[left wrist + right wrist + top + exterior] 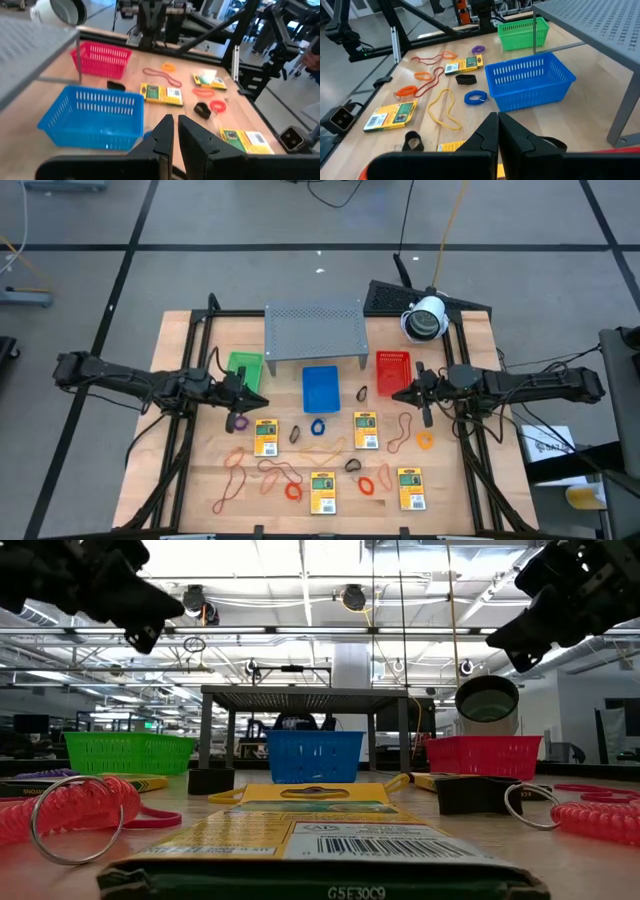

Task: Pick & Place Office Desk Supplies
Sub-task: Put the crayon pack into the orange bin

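- The grey shelf (314, 330) stands over the table's far side; an arm reaching under it may hit a leg.
- The three trays are empty; the blue tray (321, 387) is light and could slide if bumped.
- Yellow packets (265, 437) lie flat, so fingers may slip over them.
- Rubber-band loops (232, 476) lie among the packets and could tangle.
- The left gripper (240, 390) and right gripper (412, 391) hover clenched, holding nothing.
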Controlling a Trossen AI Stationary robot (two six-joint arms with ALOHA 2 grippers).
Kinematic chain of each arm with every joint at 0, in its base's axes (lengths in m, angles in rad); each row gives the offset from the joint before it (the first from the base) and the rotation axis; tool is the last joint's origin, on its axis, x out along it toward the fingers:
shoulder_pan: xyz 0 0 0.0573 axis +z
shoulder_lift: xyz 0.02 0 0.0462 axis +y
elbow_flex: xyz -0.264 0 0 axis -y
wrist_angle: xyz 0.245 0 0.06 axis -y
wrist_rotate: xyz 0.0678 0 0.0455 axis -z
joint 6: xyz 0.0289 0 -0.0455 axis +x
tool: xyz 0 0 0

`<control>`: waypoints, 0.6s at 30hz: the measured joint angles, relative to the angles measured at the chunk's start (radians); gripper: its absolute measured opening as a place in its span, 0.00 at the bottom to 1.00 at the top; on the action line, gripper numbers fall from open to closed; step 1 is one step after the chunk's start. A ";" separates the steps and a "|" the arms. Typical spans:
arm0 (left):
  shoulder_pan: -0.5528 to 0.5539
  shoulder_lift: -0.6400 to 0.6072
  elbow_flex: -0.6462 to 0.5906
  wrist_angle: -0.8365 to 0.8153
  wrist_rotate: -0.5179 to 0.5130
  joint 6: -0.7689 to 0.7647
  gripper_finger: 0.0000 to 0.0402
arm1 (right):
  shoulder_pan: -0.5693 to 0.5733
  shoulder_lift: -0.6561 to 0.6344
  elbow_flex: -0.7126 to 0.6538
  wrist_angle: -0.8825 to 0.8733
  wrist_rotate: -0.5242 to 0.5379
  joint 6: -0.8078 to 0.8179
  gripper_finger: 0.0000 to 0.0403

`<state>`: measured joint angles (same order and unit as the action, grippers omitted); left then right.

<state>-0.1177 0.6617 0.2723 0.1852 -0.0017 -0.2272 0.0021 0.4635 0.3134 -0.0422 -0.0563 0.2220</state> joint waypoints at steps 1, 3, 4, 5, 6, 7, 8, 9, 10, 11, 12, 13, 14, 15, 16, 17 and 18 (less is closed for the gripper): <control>0.000 0.000 -0.006 -0.001 -0.001 -0.011 0.08 | 0.000 0.000 0.000 0.000 0.000 0.003 0.00; 0.000 0.000 -0.011 -0.009 -0.007 -0.022 0.08 | 0.000 0.000 0.000 0.001 0.000 0.005 0.00; 0.000 0.000 -0.012 -0.010 -0.007 -0.021 0.08 | 0.000 0.000 0.000 0.001 0.001 0.005 0.00; 0.000 0.000 -0.012 -0.009 -0.008 -0.018 0.08 | 0.000 0.000 0.000 0.001 0.002 0.005 0.00; 0.000 0.000 -0.012 -0.008 -0.008 -0.014 0.08 | 0.000 0.000 0.000 0.001 0.001 0.006 0.00; 0.000 0.000 -0.012 -0.008 -0.008 -0.010 0.08 | 0.000 0.001 0.000 0.001 0.000 0.006 0.00; 0.000 0.000 -0.012 -0.008 -0.008 -0.005 0.08 | 0.000 0.003 0.000 0.001 0.000 0.006 0.00; 0.000 0.000 -0.012 -0.008 -0.008 0.001 0.08 | 0.000 0.006 0.000 0.001 0.000 0.006 0.00; 0.000 0.002 -0.012 -0.010 -0.008 0.008 0.08 | 0.000 0.009 0.000 0.001 0.001 0.006 0.00; 0.000 0.007 -0.012 -0.014 -0.008 0.014 0.08 | 0.000 0.013 0.000 0.001 0.002 0.006 0.00; 0.001 0.013 -0.012 -0.024 -0.013 0.018 0.08 | 0.000 0.018 0.000 0.004 0.002 0.006 0.00; 0.001 0.020 -0.012 -0.039 -0.025 0.019 0.08 | 0.000 0.023 0.000 0.012 0.002 0.006 0.00; 0.001 0.029 -0.012 -0.043 -0.035 0.013 0.08 | 0.000 0.028 0.000 0.018 0.002 0.006 0.00; 0.001 0.041 -0.012 -0.040 -0.043 0.006 0.08 | 0.000 0.033 0.000 0.023 0.002 0.006 0.00; 0.001 0.054 -0.012 -0.036 -0.045 -0.001 0.08 | 0.000 0.037 0.000 0.024 0.002 0.006 0.00; 0.001 0.067 -0.012 -0.034 -0.045 -0.005 0.08 | 0.000 0.043 0.000 0.024 0.002 0.006 0.00; 0.001 0.081 -0.012 -0.033 -0.045 -0.012 0.08 | 0.000 0.048 0.000 0.025 0.002 0.006 0.00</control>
<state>-0.1165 0.7426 0.2607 0.1520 -0.0464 -0.2389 0.0021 0.5116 0.3134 -0.0174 -0.0543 0.2279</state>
